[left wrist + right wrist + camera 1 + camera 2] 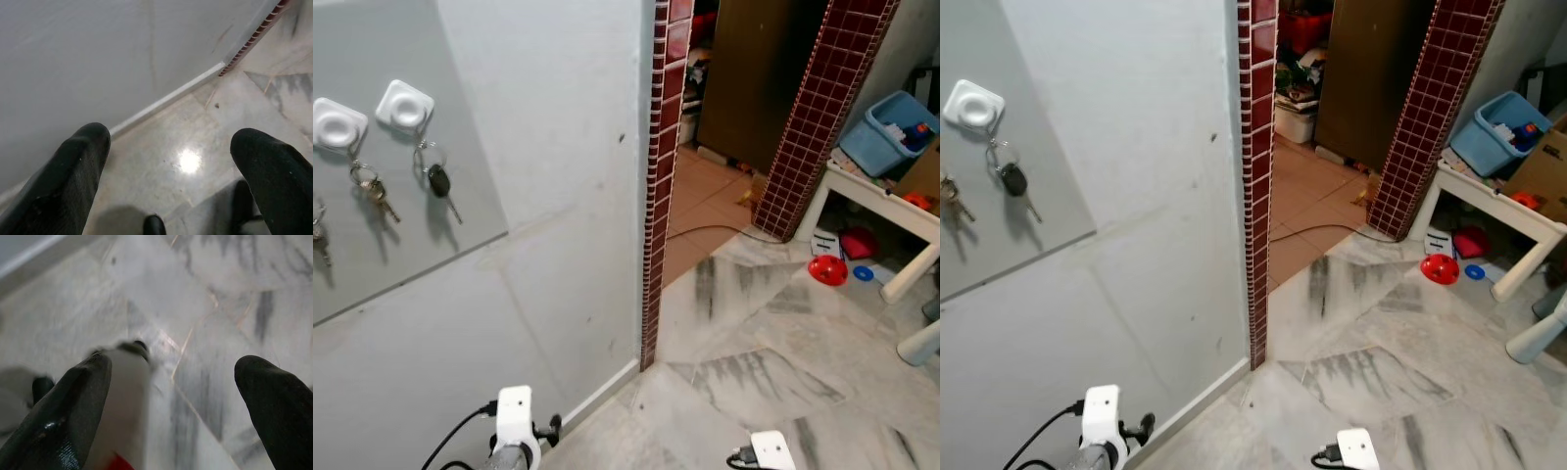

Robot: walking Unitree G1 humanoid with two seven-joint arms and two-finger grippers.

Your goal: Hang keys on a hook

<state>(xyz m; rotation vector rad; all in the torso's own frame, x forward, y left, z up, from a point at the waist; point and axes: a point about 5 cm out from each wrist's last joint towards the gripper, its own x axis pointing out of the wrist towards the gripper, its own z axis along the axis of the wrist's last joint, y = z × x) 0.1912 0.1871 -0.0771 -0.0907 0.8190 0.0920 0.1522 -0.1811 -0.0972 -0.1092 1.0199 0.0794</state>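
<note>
Keys hang on the wall to your left already: a car key with a black fob (438,181) dangles from one white hook (405,105), and a second bunch of keys (370,188) hangs from the white hook beside it (337,123), both mounted on a grey panel (460,137). A third bunch shows at the picture's left edge. Judging by that, the hanging looks done, or at least no key is left in your grip. Your left gripper (171,161) points down at the marble floor (195,161) near the skirting, its two black fingers spread wide with nothing between them. Your right gripper (176,396) is likewise spread wide and empty over the floor. If another key remains to be hung, you will have to fetch it first.
</note>
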